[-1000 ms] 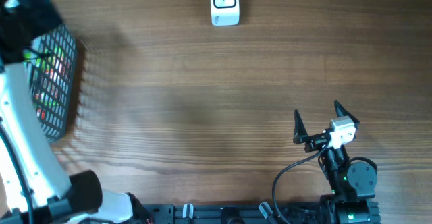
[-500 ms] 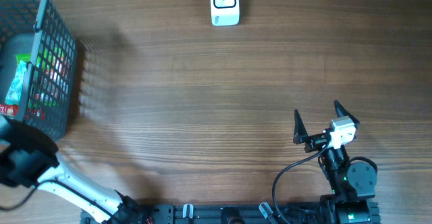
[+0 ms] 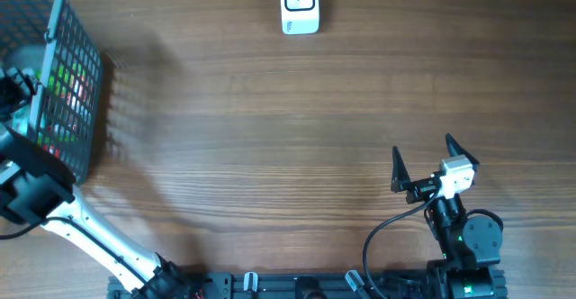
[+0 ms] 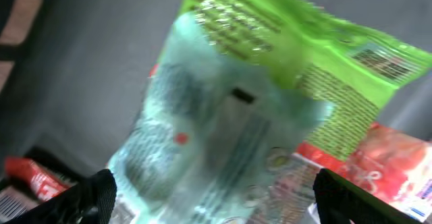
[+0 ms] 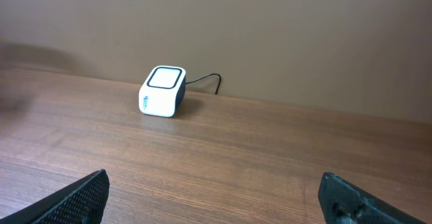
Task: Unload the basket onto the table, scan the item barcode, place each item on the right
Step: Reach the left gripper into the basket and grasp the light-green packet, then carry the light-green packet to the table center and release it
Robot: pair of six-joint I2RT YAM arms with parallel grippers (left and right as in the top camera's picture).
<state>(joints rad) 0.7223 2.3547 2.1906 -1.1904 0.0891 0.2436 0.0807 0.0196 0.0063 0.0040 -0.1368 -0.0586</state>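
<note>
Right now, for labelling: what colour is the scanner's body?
The scanner is white, dark-rimmed top; best in right wrist view.

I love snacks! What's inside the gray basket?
Inside the basket, a green-and-clear bag lies on top, with red packets beside it. Whatever sits beneath the bag is covered.

Left arm back in the basket

The left arm (image 3: 36, 191), which covered the basket (image 3: 88, 110) a second ago and then swung down below it, now reaches up into it again. The left gripper (image 3: 13, 90) hangs over the green packet (image 4: 324, 48), which lay in plain overhead view half a second ago.
</note>
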